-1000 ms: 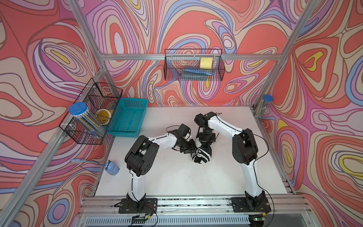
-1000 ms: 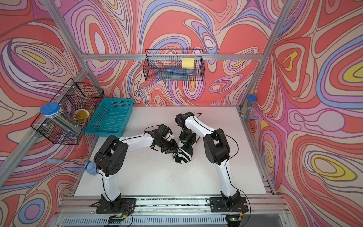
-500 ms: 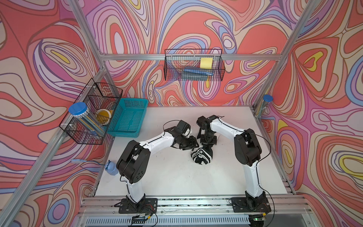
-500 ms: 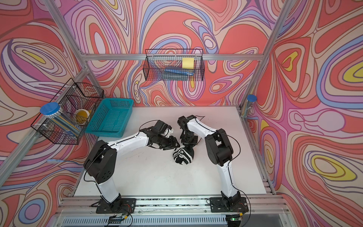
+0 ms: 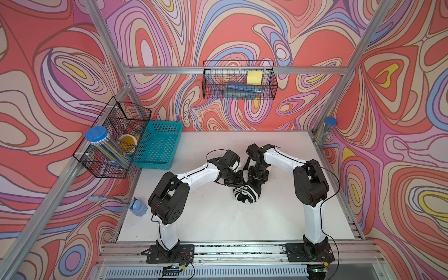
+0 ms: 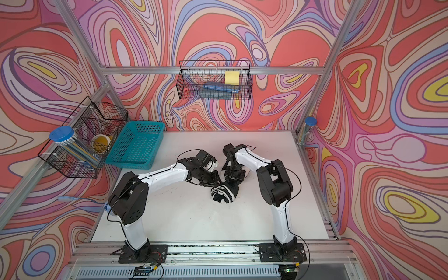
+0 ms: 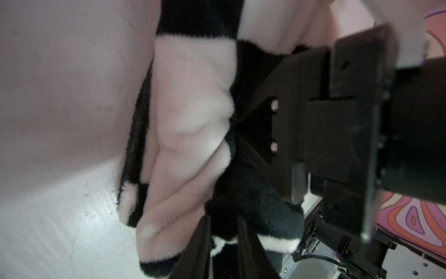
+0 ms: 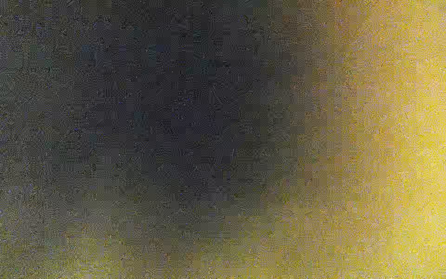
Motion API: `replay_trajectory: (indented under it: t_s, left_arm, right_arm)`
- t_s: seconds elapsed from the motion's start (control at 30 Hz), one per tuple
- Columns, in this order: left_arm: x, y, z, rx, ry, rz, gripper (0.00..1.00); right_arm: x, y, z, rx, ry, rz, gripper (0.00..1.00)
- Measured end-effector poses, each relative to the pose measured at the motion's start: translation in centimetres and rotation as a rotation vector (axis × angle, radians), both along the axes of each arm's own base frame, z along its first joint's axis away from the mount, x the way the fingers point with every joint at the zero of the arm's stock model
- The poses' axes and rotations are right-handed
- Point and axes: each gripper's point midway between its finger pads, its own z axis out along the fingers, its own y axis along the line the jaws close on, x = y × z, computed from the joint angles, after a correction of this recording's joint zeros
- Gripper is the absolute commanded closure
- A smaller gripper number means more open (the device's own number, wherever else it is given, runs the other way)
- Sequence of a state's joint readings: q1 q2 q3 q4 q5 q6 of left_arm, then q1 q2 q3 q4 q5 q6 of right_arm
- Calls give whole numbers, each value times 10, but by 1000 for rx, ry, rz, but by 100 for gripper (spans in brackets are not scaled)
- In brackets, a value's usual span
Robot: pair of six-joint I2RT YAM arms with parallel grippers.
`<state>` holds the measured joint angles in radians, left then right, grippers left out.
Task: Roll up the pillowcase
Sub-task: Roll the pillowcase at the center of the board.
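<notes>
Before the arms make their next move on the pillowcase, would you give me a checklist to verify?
1. Pillowcase bundled compactly on the table: not yet; only its near end is rolled up.
2. Left gripper at the fabric: ok.
3. Left gripper pinching a fold: cannot tell.
4. Right gripper jaws: cannot tell; its wrist view is a dark blur.
5. Teal basket apart from the pillowcase: ok.

Open tabletop (image 5: 218, 218) in front of the pillowcase (image 5: 247, 192); left arm (image 5: 198, 173) and right arm (image 5: 281, 158) crowd its far side, and the teal basket (image 5: 152, 164) fills the far left corner
</notes>
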<state>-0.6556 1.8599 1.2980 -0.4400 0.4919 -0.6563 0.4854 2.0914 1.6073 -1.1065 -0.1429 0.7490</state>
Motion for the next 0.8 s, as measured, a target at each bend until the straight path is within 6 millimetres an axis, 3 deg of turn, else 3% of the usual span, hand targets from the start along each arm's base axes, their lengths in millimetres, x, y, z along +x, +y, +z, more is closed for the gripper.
replay_trajectory:
  t_s: [0.2,0.37,0.43,0.57,0.7,0.8]
  left_arm:
    - [2,1,-24,41,33,4,78]
    - [8,-3,-31,54,46,1,79]
    - [8,-4,-32,57,51,1,78]
    - [10,-5,-33,65,61,-2,78]
    - [11,-6,-33,76,72,-6,79]
    - [11,-6,-33,83,80,-6,78]
  right_arm:
    - [-1,-1,1,26,-5,-4,50]
    - [-8,-7,13,44,-22,1,39]
    - [-13,-11,29,48,-38,-1,37]
    - [-23,-15,78,85,-103,3,37]
    - [-16,-10,109,130,-173,6,48]
    - [-8,-1,104,154,-169,6,69]
